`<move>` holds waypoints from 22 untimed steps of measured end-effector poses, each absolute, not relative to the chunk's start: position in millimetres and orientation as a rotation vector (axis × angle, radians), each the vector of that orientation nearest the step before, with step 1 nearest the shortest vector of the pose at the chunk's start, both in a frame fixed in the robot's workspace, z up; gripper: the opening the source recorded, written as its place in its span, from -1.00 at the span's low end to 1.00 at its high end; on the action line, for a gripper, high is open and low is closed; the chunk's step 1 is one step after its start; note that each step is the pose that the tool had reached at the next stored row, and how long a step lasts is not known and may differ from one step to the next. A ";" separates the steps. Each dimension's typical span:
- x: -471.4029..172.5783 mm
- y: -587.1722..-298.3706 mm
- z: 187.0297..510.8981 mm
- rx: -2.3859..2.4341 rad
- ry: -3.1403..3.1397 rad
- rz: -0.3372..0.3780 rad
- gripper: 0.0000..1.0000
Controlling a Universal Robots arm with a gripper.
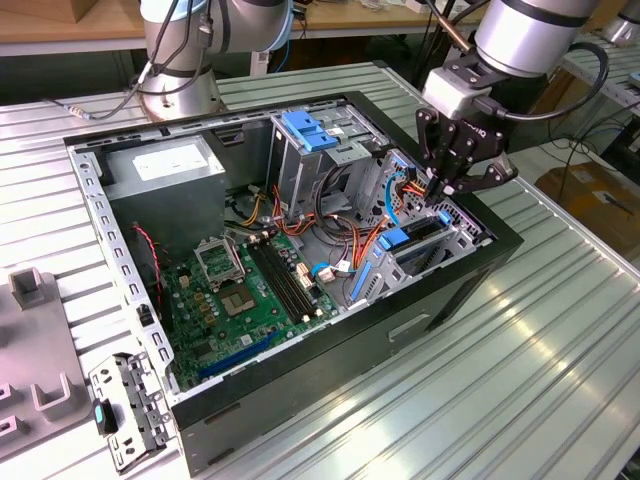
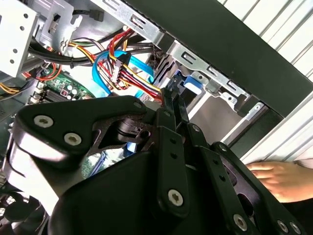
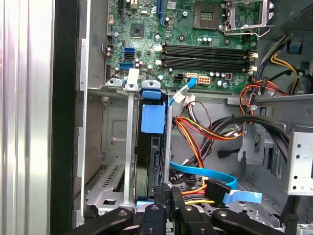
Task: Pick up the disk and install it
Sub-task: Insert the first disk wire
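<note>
The disk [image 1: 412, 240], a dark drive in a bright blue carrier, stands on edge in the drive bay at the exterior view's right side of the open computer case [image 1: 480, 265]. In the first wrist view the disk [image 3: 151, 122] sits between the bay's metal rails, its blue tab facing the motherboard. My gripper [image 1: 441, 190] is just beside the bay end of the disk. In both wrist views the fingers [image 3: 160, 198] are nearly closed, most likely on a cable, and the fingertips [image 2: 168, 98] point into the cables beside the bay.
Orange, red and blue cables [image 3: 205, 147] crowd the space beside the bay. A pale-blue latch plate [image 1: 307, 130] tops the upper drive cage. The motherboard [image 1: 250, 290] lies on the case floor. A person's hand [image 2: 276, 178] rests outside the case. A loose metal bracket [image 1: 125, 405] lies on the table.
</note>
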State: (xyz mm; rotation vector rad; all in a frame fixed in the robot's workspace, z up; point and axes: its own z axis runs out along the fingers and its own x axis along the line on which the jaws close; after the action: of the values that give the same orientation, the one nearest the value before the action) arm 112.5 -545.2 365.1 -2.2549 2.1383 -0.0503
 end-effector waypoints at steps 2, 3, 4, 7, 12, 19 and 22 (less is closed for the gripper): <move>112.4 -545.3 365.2 -2.254 2.138 -0.049 -0.66; 112.4 -545.3 365.2 -2.254 2.138 -0.049 -0.66; 112.4 -545.3 365.2 -2.254 2.138 -0.049 -0.66; 112.4 -545.2 365.1 -2.254 2.138 -0.049 -0.66; 112.4 -545.3 365.2 -2.254 2.138 -0.049 -0.66; 112.2 -552.7 363.9 -2.243 2.131 -0.030 -0.66; 108.5 -553.3 362.6 -2.235 2.139 -0.030 -0.66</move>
State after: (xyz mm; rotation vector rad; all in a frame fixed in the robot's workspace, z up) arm 108.5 -553.3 362.6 -2.2354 2.1387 -0.0296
